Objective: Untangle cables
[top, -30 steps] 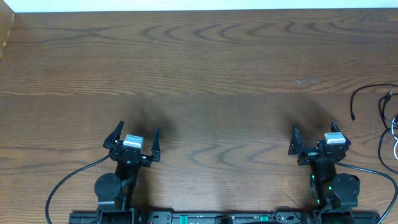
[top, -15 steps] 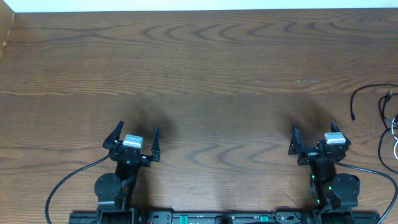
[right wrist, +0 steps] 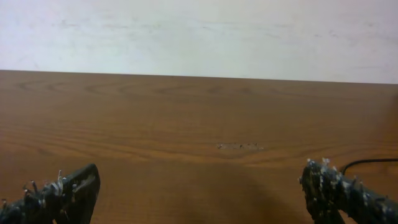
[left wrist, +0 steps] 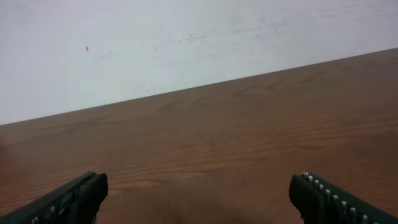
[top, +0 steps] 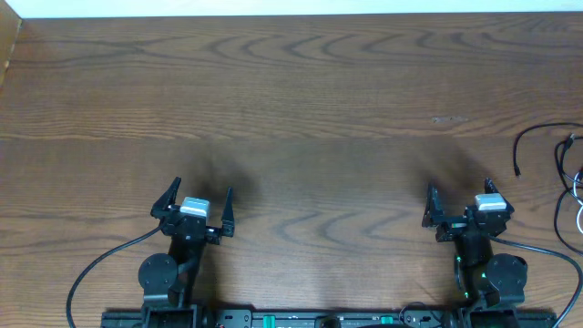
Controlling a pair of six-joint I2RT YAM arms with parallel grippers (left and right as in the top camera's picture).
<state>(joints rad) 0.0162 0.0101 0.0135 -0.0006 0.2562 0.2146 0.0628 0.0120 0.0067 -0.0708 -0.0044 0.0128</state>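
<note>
Still at the start:
bench (top: 301,100): bare wood ahead of both arms.
cables (top: 556,173): at bench's far right edge, untouched.
right hand (top: 458,202): apart, empty, nearer the cables.
left hand (top: 200,202): apart, empty.
next move: probably right hand reaches rightward.
</note>
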